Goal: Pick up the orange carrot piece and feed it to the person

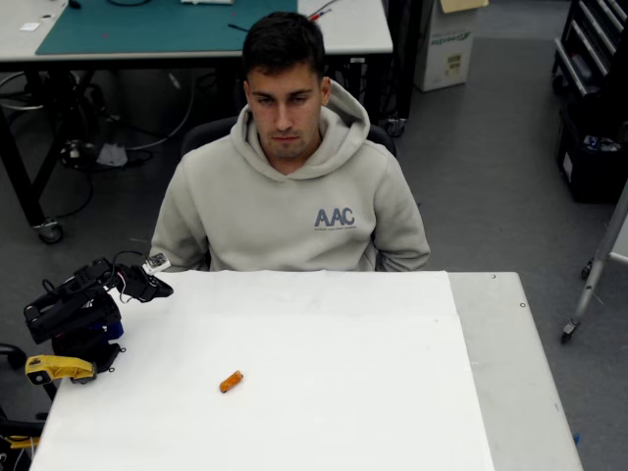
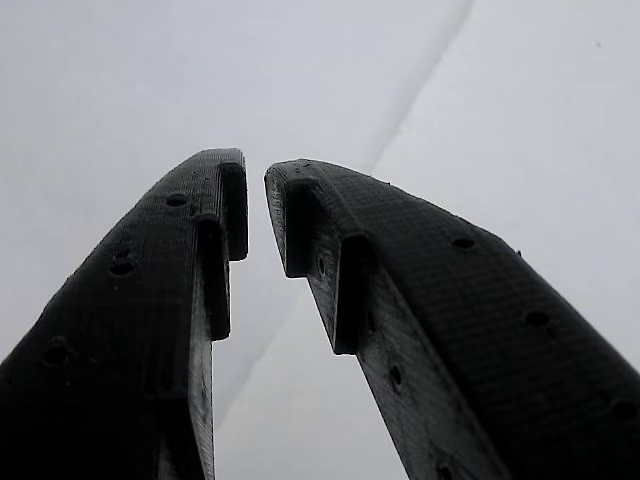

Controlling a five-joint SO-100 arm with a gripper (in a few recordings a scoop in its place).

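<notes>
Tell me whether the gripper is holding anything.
Empty. In the wrist view the gripper shows bare fingertips with a narrow gap; the orange carrot piece lies on the table.

the grey table [image 1: 510,363] carries a white sheet [image 1: 324,392], with the orange carrot piece [image 1: 231,381] lying on it.

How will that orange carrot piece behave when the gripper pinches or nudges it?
The orange carrot piece looks like a short rounded stick lying flat on the white table, so a nudge would probably roll or skid it. It is tiny beside the gripper, so likely very light and easy to miss or squirt out. It looks stiff, not floppy.
</notes>
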